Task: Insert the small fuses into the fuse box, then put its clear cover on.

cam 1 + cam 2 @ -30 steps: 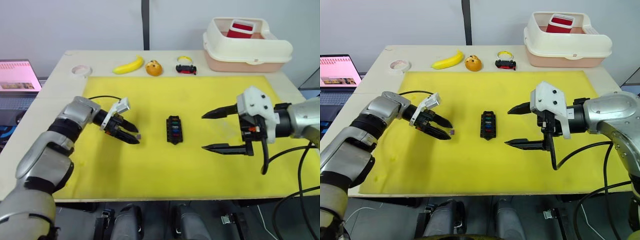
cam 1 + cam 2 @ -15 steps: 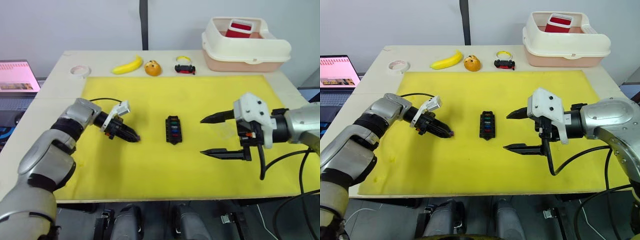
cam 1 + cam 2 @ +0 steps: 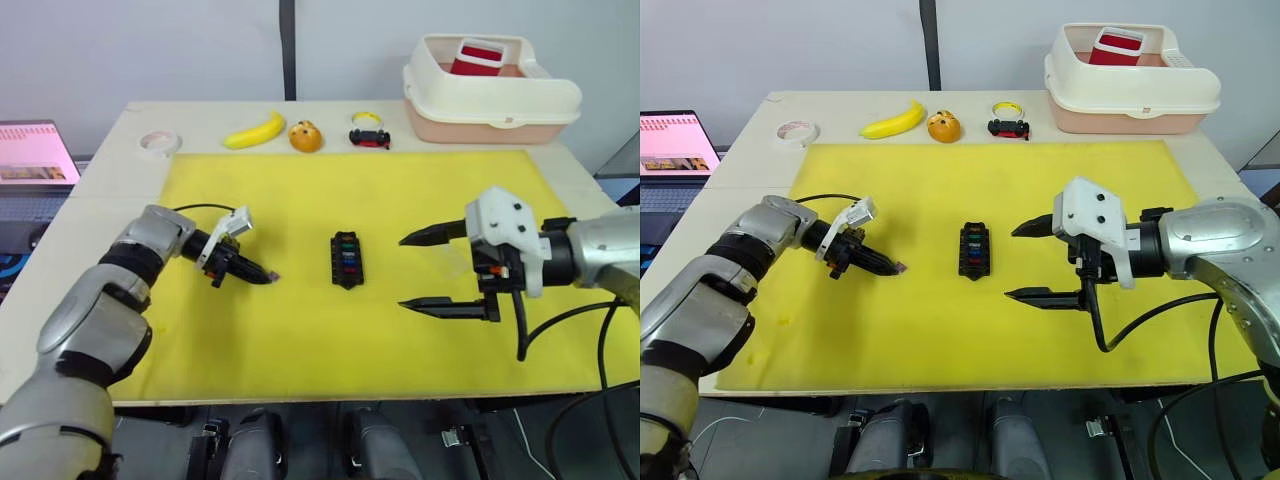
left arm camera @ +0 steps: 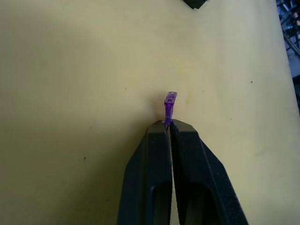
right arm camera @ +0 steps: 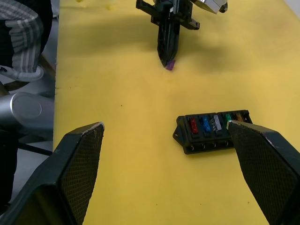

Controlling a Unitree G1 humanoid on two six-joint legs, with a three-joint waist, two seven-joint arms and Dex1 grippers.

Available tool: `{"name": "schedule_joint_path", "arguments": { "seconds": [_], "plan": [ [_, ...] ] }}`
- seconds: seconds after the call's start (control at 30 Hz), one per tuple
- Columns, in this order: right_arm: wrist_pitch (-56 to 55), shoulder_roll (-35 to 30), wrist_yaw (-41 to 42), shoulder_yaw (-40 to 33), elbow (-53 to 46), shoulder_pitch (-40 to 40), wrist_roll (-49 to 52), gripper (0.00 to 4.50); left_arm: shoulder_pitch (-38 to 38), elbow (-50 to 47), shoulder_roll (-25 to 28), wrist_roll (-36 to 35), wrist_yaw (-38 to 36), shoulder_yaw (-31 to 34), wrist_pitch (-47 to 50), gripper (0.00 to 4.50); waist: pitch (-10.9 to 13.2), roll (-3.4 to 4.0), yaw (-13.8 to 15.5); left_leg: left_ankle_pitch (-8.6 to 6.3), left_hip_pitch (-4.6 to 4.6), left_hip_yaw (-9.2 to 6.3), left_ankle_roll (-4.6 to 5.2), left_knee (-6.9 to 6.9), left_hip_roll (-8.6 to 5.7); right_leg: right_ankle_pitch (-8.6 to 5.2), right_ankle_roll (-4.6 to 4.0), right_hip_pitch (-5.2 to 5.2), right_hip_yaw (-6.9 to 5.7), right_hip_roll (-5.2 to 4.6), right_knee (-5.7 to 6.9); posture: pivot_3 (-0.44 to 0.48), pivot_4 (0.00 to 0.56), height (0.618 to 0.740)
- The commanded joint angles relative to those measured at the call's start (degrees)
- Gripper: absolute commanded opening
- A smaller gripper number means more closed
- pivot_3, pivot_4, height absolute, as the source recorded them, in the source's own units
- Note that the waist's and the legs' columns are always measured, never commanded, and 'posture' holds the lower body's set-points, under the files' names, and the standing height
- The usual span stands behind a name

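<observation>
The black fuse box [image 3: 347, 259] lies in the middle of the yellow mat [image 3: 350, 190], with several coloured small fuses in its slots [image 5: 213, 125]. To its left, my left gripper [image 3: 268, 277] is shut on a purple fuse [image 4: 170, 104], pinched by its lower edge low over the mat. That fuse also shows at the fingertips in the right wrist view [image 5: 169, 65]. To the right of the box, my right gripper [image 3: 402, 272] stands open and empty, its fingers pointing at the box. The clear cover shows faintly between the right gripper's open fingers in the left eye view.
A cream bin [image 3: 490, 100] holding a red item stands at the back right. A banana [image 3: 256, 130], an orange toy [image 3: 307, 136], a small toy car [image 3: 371, 137] and a tape roll [image 3: 160, 142] line the far edge. A laptop [image 3: 35, 152] sits at left.
My left gripper has closed from wide open onto the purple fuse and drawn back slightly to the left. My right gripper stayed open and shifted a little left and nearer.
</observation>
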Motion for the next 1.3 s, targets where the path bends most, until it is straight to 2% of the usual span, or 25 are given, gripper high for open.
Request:
{"name": "schedule_joint_path", "arguments": {
  "seconds": [0.03,0.3,0.5,0.63,0.8,0.97,1.13,1.2,1.3],
  "plan": [
    [-0.3,-0.37,-0.99,-0.75,-1.98,-0.01,0.66,4.5,1.37,-3.27,1.74,-1.05,-0.22,2.96,2.86,0.07,0.0,0.0,-0.02,0.0,-0.01,0.0,0.0,0.0,0.0,0.0,0.0,0.0,0.0,0.0,0.0,0.0,0.15,0.739],
    [0.92,0.96,-4.08,-0.67,-4.62,1.41,2.78,4.5,8.79,-19.84,6.32,-5.44,0.54,16.52,16.48,0.07,0.0,0.0,0.1,0.0,-0.01,-0.02,0.0,0.02,0.01,0.01,0.01,0.0,0.0,-0.02,0.02,0.0,0.15,0.739],
    [0.48,1.41,-4.85,0.46,-4.55,1.11,3.05,4.5,16.83,-32.4,8.52,-5.67,3.21,21.85,23.14,0.07,0.0,0.0,0.1,0.01,0.0,0.02,-0.01,0.02,0.01,0.01,0.02,0.02,-0.02,-0.02,0.02,0.0,0.15,0.739],
    [0.24,1.71,-4.98,1.43,-4.18,0.34,2.77,4.5,17.56,-33.22,8.25,-3.01,4.69,22.68,22.11,0.07,0.0,0.0,0.26,0.01,0.01,0.04,-0.02,0.03,0.0,0.02,0.03,0.04,-0.05,-0.02,0.03,0.0,0.15,0.739],
    [0.28,1.77,-5.22,1.49,-4.3,0.39,2.72,4.5,16.19,-33.26,7.99,-3.67,4.7,24.0,26.54,0.07,0.0,0.0,0.21,0.02,0.0,0.08,-0.03,0.03,-0.01,0.02,0.03,0.05,-0.05,-0.03,0.02,0.0,0.15,0.739],
    [0.5,2.23,-6.36,1.58,-4.96,0.86,2.87,4.5,18.48,-37.34,5.34,-7.32,9.93,28.01,36.69,0.07,0.0,0.0,0.15,0.02,0.0,0.06,-0.02,0.03,-0.01,0.02,0.04,0.05,-0.05,-0.01,0.02,0.0,0.15,0.739],
    [0.73,2.49,-7.09,1.81,-5.58,1.17,3.03,4.5,24.08,-45.06,2.44,-11.46,19.91,34.67,46.11,0.07,0.0,0.0,0.07,0.02,0.02,0.01,-0.03,0.03,0.01,0.03,0.05,0.04,-0.02,0.0,0.05,0.0,0.15,0.739],
    [0.64,2.45,-7.24,1.92,-5.66,1.33,2.99,4.5,27.26,-48.64,1.93,-13.38,23.54,37.48,49.93,0.07,0.0,0.0,0.07,0.02,0.02,0.01,-0.03,0.02,0.01,0.03,0.06,0.04,-0.03,0.0,0.07,0.0,0.15,0.739],
    [0.29,2.4,-7.2,2.13,-5.59,1.59,2.61,4.5,33.73,-55.33,3.26,-13.8,26.58,38.43,50.5,0.07,0.0,0.01,-0.09,0.02,0.03,-0.03,-0.03,0.02,0.01,0.03,0.06,0.04,-0.01,-0.02,0.06,0.0,0.15,0.739]
  ]
}}
